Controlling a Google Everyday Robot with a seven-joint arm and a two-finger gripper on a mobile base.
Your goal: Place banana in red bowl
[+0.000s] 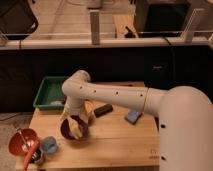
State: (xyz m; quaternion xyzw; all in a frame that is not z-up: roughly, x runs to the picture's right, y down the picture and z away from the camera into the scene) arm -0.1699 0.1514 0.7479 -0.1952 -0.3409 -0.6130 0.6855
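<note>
The red bowl (pixel 74 131), dark maroon, sits on the wooden table (pixel 115 142) left of centre. A pale yellow banana (pixel 75 128) shows inside the bowl, just under my gripper (pixel 75 120). The gripper hangs from the white arm (pixel 110 95), which reaches in from the right, and it sits directly over the bowl, hiding part of the bowl and the banana. I cannot tell whether the banana is still held or rests in the bowl.
A green tray (pixel 50 92) stands at the table's back left. An orange-red cone-shaped vessel (pixel 22 142) and a light blue cup (pixel 49 145) are at the front left. A dark bar (pixel 103 110) and a blue sponge (pixel 132 117) lie right of the bowl.
</note>
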